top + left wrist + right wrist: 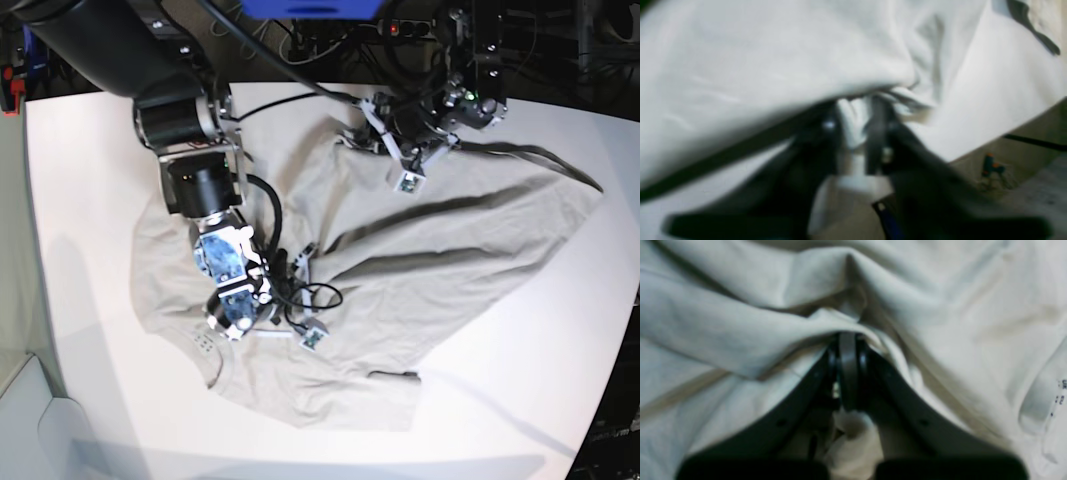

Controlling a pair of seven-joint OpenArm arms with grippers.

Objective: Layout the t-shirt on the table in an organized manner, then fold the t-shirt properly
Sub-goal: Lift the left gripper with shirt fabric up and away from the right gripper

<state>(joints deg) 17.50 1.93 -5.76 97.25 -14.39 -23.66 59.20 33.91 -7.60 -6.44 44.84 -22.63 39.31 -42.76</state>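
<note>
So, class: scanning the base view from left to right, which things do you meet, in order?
Bare table → right gripper, shut on the t-shirt near its left part → left gripper, pinching the shirt's far edge → the shirt's right corner → bare table again.

free: table (80, 180) margins | blocked: t-shirt (450, 250) centre, both arms

Plain light grey-beige t-shirt (440, 250) without print, white matte table (80, 170), black gripper fingers (848, 366), black cables (290, 280) over the cloth
</note>
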